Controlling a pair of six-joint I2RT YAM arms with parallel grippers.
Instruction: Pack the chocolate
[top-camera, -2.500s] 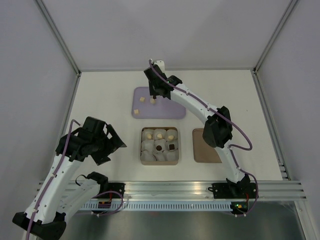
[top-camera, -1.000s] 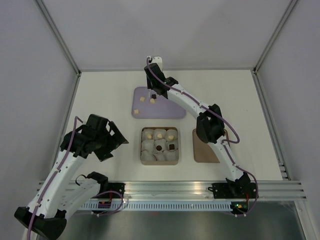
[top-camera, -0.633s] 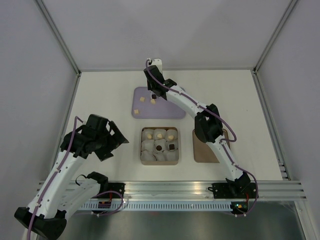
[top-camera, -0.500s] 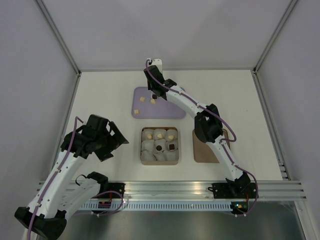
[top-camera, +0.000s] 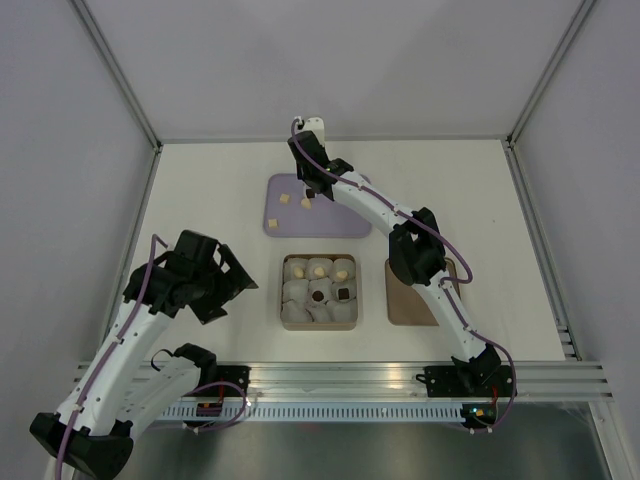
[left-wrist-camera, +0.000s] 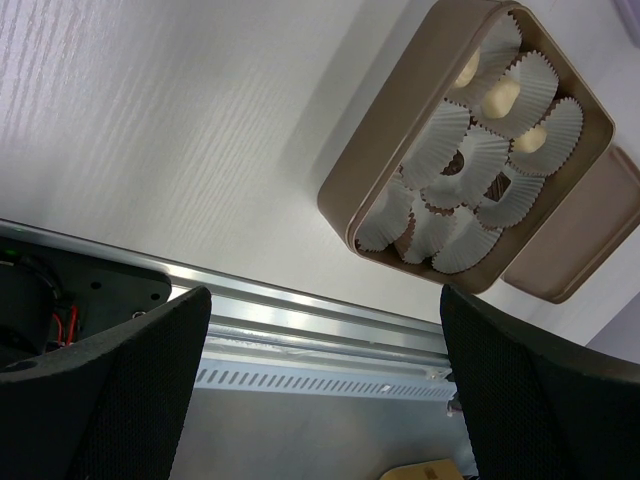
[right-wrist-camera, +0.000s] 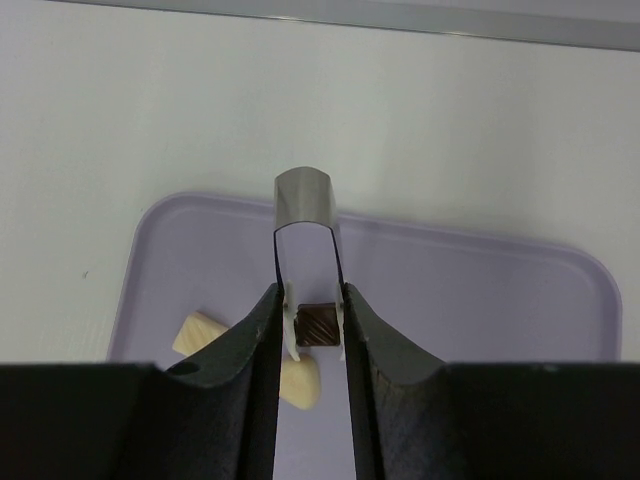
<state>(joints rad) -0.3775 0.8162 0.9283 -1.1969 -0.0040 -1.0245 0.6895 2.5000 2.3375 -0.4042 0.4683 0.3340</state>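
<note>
one dark ridged chocolate square (right-wrist-camera: 320, 326) pinched in the right gripper (right-wrist-camera: 318, 340) at the purple tray (right-wrist-camera: 480, 300), two tan pieces (right-wrist-camera: 196, 333) beside it. five packed pieces (left-wrist-camera: 503, 97) in the box (top-camera: 282, 292): three tan, two dark. left gripper (left-wrist-camera: 320, 395) wide apart, empty.

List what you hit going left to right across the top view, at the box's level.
left gripper → box of paper cups → flat brown lid
</note>
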